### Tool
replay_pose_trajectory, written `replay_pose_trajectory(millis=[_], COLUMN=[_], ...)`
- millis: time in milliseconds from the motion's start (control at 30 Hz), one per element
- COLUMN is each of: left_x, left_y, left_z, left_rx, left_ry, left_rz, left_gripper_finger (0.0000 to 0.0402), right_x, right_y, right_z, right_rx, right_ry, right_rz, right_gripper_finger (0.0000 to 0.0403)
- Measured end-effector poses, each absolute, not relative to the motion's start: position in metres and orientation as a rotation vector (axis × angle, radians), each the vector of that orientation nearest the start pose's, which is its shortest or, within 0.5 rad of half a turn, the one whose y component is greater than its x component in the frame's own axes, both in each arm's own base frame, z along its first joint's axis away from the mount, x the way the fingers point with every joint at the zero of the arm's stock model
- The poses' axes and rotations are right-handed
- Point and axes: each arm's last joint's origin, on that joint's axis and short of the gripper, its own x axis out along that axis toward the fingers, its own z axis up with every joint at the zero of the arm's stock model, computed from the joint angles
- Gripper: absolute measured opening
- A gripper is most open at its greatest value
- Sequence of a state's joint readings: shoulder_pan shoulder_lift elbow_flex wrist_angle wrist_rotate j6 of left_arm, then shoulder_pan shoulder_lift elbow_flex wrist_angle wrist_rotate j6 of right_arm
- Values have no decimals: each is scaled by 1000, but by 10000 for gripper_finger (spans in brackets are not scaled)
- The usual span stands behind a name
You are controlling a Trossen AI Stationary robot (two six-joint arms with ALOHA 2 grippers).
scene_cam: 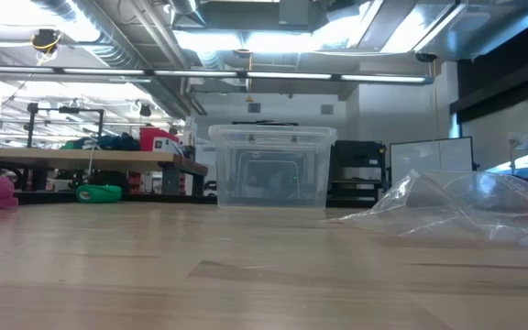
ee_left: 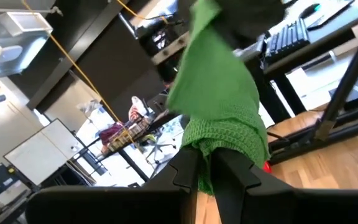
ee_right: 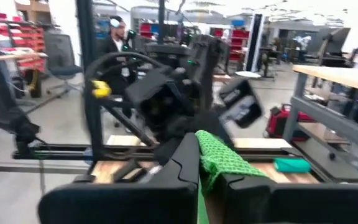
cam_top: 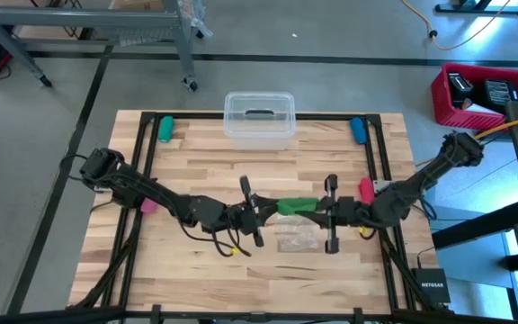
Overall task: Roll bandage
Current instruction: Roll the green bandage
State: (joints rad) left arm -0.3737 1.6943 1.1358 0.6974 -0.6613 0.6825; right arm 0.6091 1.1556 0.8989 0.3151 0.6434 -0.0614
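The bright green bandage (cam_top: 297, 206) hangs above the middle of the table, stretched a short way between my two grippers. My left gripper (cam_top: 266, 214) comes from the table's left and is shut on one end of it. My right gripper (cam_top: 324, 212) comes from the right and is shut on the other end. In the left wrist view the bandage (ee_left: 219, 93) runs away from my left gripper (ee_left: 207, 169) toward the other arm. In the right wrist view the bandage (ee_right: 221, 157) sticks out from my right gripper (ee_right: 205, 174). The low view shows neither gripper. My left gripper pinches the bandage's bunched knitted end (ee_left: 219, 142) between its two fingers. The fingers lie about level and come from the table's left. The bandage is lifted clear of the table and runs on to the other gripper. My right gripper pinches the bandage's other end (ee_right: 216, 152) between its two fingers, which lie level and come from the table's right. That end is bunched in several layers and is held clear of the table.
A small clear plastic bag (cam_top: 295, 238) lies on the table just below the grippers. A clear lidded box (cam_top: 259, 119) stands at the far middle. A green roll (cam_top: 165, 129) lies far left and a blue one (cam_top: 358, 130) far right. A pink roll (cam_top: 148, 206) and a red one (cam_top: 365, 189) lie beside the arms.
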Motion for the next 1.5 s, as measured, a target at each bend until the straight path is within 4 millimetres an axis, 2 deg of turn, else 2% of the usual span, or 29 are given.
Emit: replay_pose_trajectory(millis=[433, 867, 1033, 1333, 1500], left_x=[356, 356, 356, 356, 356], left_y=[-140, -141, -141, -141, -142], left_z=[294, 294, 293, 292, 291], left_rx=[636, 635, 626, 617, 601], left_ry=[17, 12, 17, 21, 26], left_rz=[260, 253, 249, 238, 237], left_gripper_finger=[27, 27, 27, 27, 27], right_x=[225, 225, 225, 227, 227], right_y=[118, 117, 117, 110, 109], right_z=[341, 333, 328, 323, 322], right_rx=[-68, -105, -91, -23, -45], right_ry=[13, 74, 112, 150, 152], right_rz=[-231, -237, -239, -267, -310], right_gripper_finger=[5, 13, 56, 170, 202])
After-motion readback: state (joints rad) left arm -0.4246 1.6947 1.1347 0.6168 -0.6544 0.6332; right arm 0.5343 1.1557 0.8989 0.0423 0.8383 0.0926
